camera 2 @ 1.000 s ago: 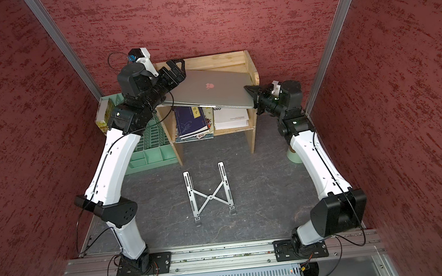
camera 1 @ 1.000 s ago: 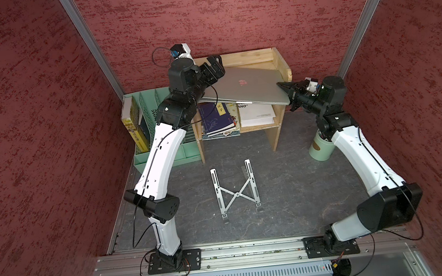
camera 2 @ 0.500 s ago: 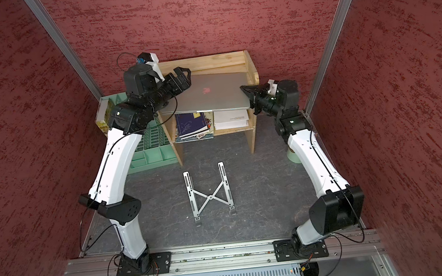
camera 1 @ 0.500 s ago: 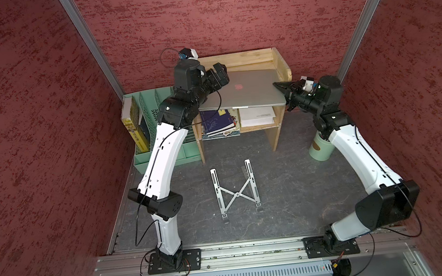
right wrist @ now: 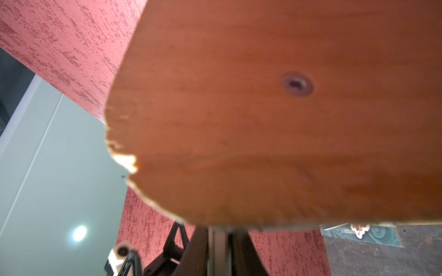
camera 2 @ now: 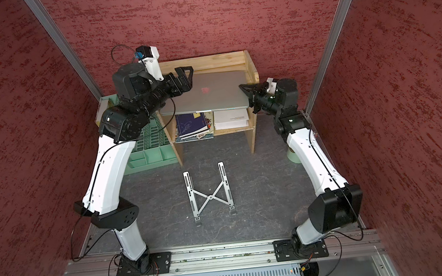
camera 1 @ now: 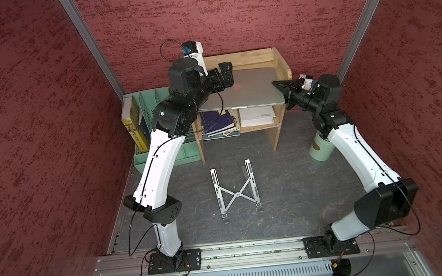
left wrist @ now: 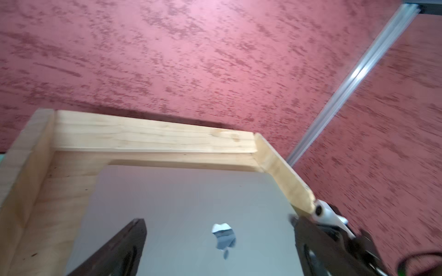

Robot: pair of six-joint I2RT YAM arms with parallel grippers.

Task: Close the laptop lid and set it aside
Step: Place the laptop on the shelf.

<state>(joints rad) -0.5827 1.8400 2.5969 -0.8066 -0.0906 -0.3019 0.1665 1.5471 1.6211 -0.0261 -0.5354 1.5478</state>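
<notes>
Gripping laptop [camera 1: 252, 96] edge (lid [left wrist: 191, 203] shut), right end effector [camera 1: 279, 87], left end effector [camera 1: 226, 73] open over lid.

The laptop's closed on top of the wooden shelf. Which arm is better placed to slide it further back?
Right, probably. The right gripper has its jaws shut on the laptop at its right edge, so can steer it. The left gripper hangs open above the rear left corner, holding nothing.
</notes>
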